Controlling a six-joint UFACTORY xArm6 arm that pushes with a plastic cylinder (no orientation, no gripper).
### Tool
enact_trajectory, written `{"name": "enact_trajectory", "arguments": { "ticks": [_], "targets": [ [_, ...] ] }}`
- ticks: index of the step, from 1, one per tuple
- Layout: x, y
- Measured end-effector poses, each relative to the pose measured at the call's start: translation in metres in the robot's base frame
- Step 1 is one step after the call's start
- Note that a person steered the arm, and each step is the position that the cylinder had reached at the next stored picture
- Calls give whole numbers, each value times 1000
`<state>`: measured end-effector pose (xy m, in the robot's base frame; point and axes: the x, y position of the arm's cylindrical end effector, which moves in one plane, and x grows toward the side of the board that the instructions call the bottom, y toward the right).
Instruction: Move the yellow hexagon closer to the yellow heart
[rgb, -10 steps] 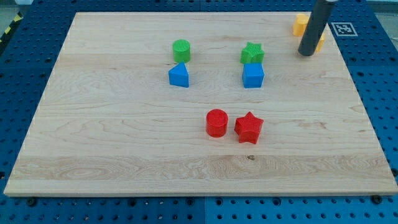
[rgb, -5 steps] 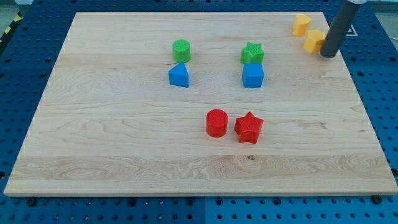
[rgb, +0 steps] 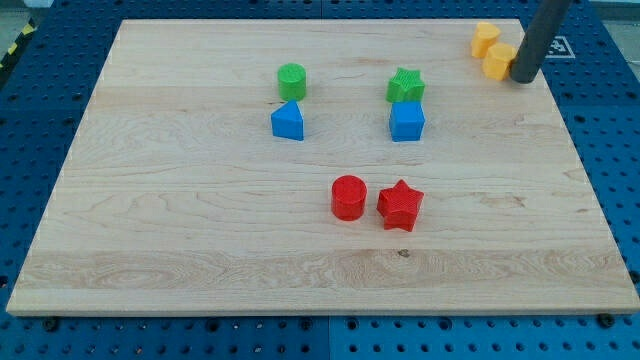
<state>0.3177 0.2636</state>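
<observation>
Two yellow blocks sit at the board's top right corner. The upper one (rgb: 486, 38) and the lower one (rgb: 498, 60) are almost touching. Their shapes are too small to tell apart with certainty; the lower one looks like the hexagon and the upper one like the heart. My tip (rgb: 522, 79) rests against the right side of the lower yellow block, near the board's right edge. The dark rod rises from it to the view's top right.
A green cylinder (rgb: 292, 79) stands above a blue triangular block (rgb: 288, 121). A green star (rgb: 405, 85) stands above a blue cube (rgb: 406, 121). A red cylinder (rgb: 349, 197) and a red star (rgb: 400, 204) sit side by side at the middle.
My tip moved from the lower yellow block's left round to its right side, then up and left. The lower yellow block has slid a little up-left toward the upper one.
</observation>
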Motion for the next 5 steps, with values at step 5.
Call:
{"name": "enact_trajectory", "arguments": {
  "ticks": [5],
  "targets": [
    [-19,-28]
  ]
}}
